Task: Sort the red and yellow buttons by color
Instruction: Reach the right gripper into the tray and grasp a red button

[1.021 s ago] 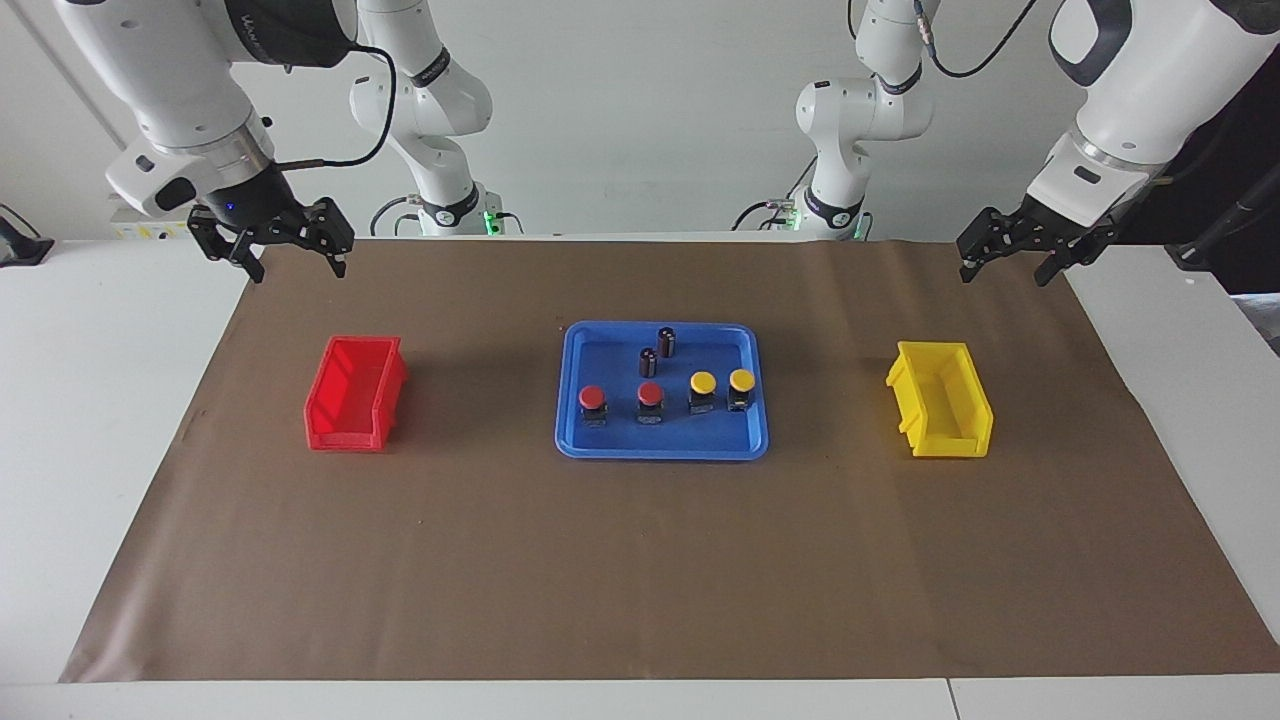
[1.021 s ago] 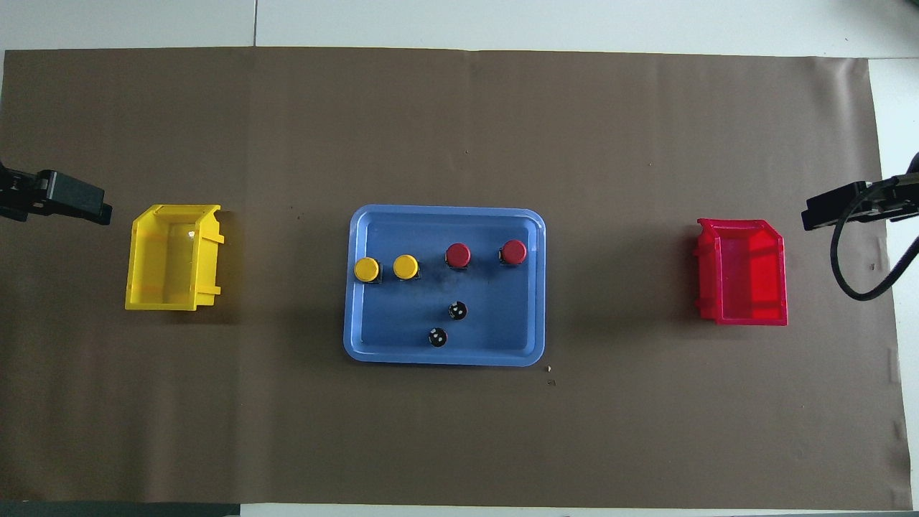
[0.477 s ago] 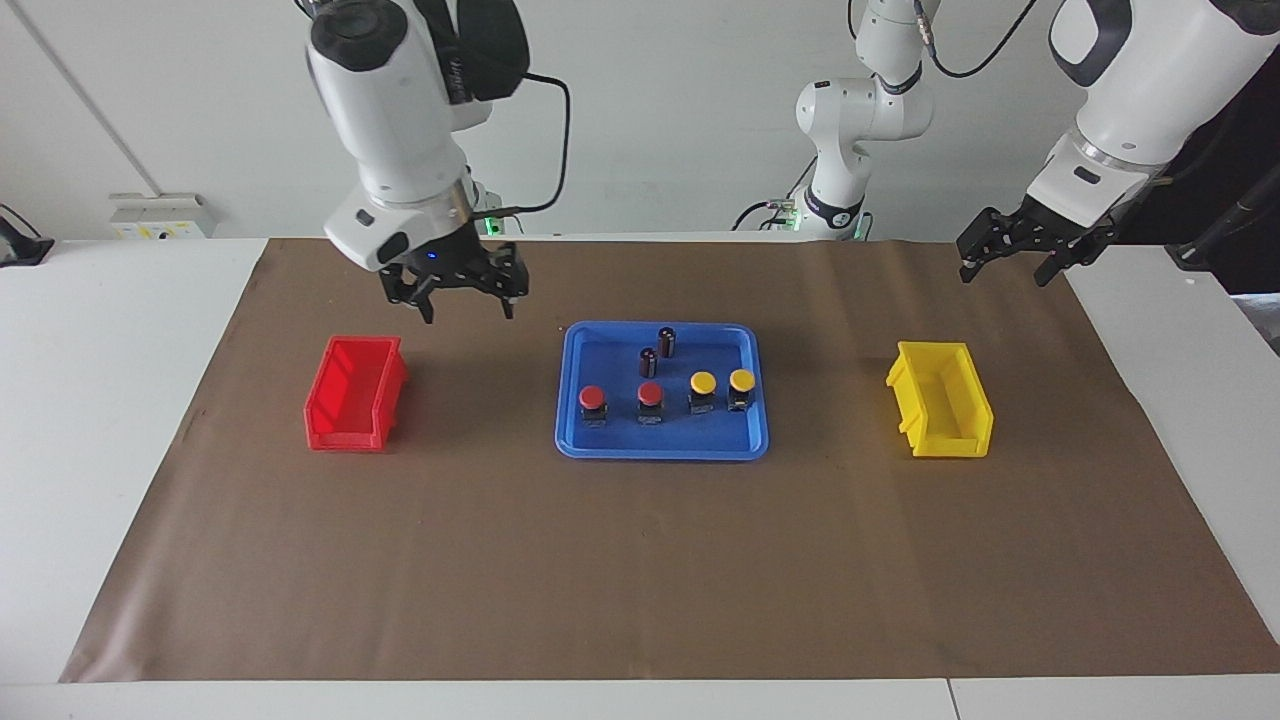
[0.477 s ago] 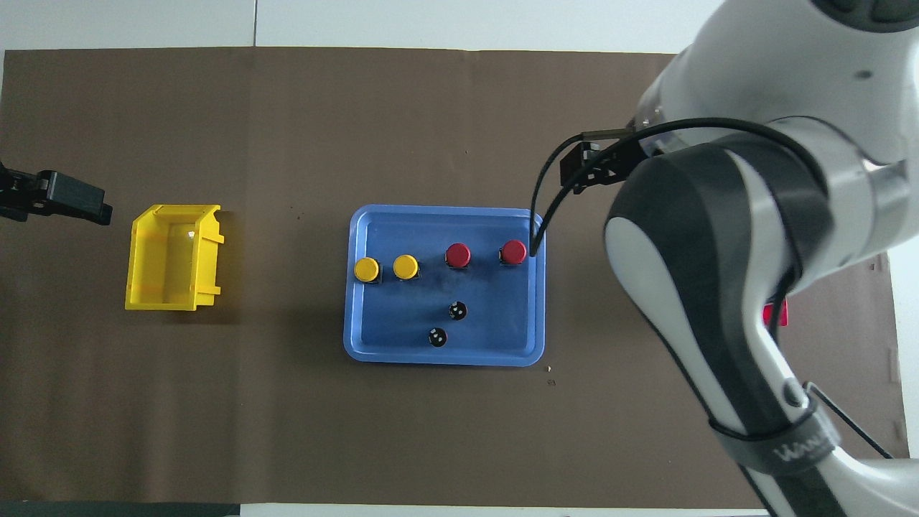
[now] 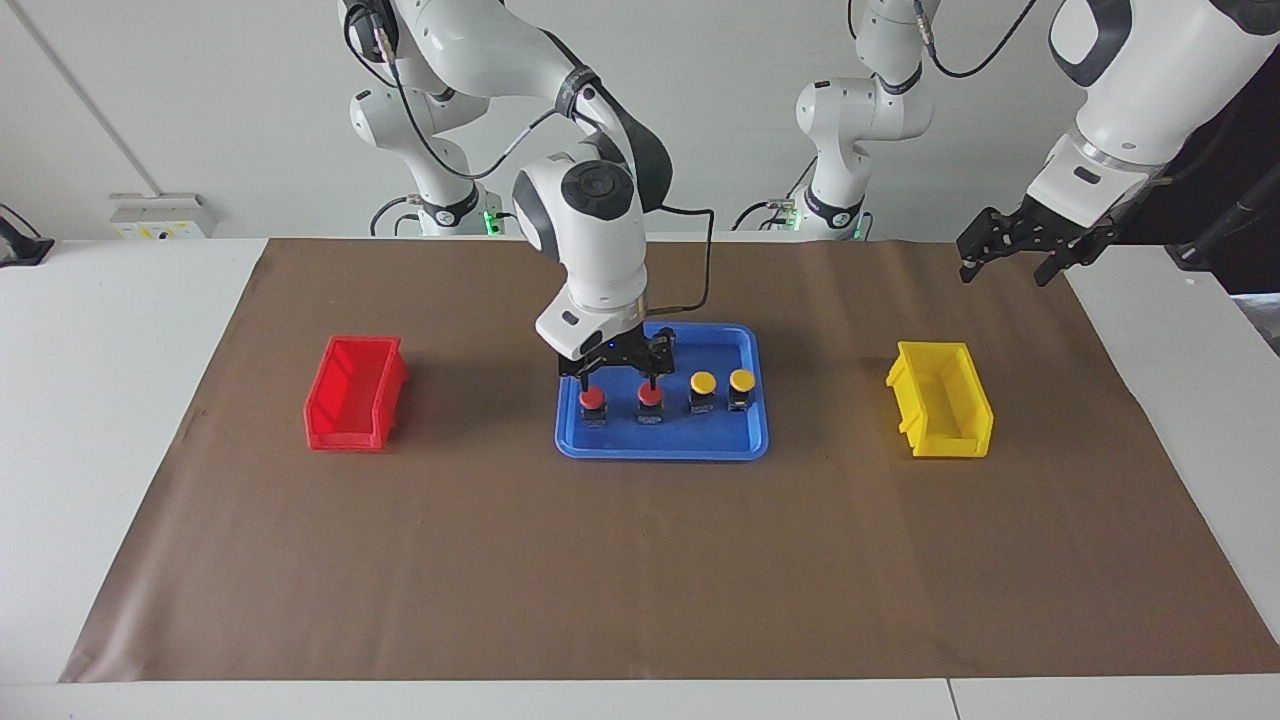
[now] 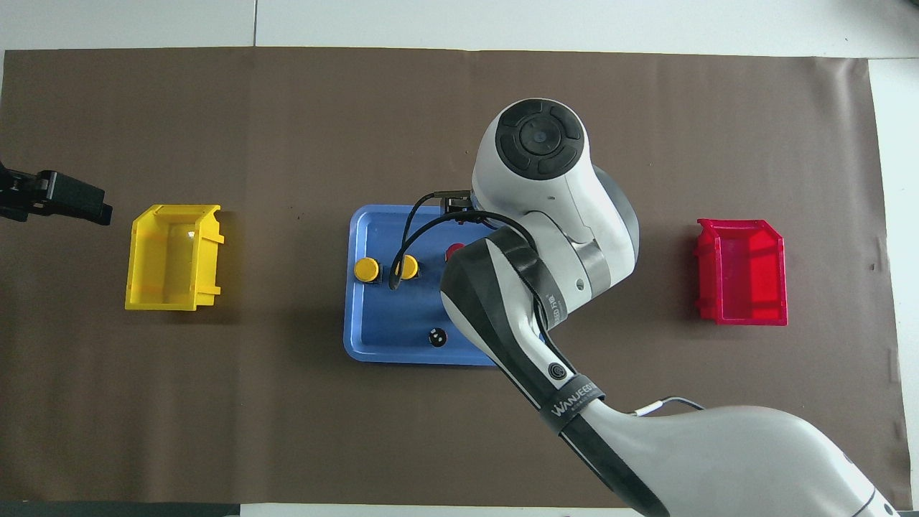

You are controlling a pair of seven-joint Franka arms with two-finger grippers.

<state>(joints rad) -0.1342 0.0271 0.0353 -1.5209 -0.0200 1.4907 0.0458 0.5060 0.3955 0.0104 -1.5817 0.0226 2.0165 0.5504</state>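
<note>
Right tool moved over tray, spread above red buttons.

A matt brown paper sheet covers the smooth white surface. At its middle sits a blue tray of glossy plastic, its rim catching light. Beside the tray, toward the right arm's end, stands a red bin of shiny moulded plastic; toward the left arm's end, a yellow bin of the same finish. The buttons in the tray have smooth plastic caps. The arm over the tray has a glossy white shell.
</note>
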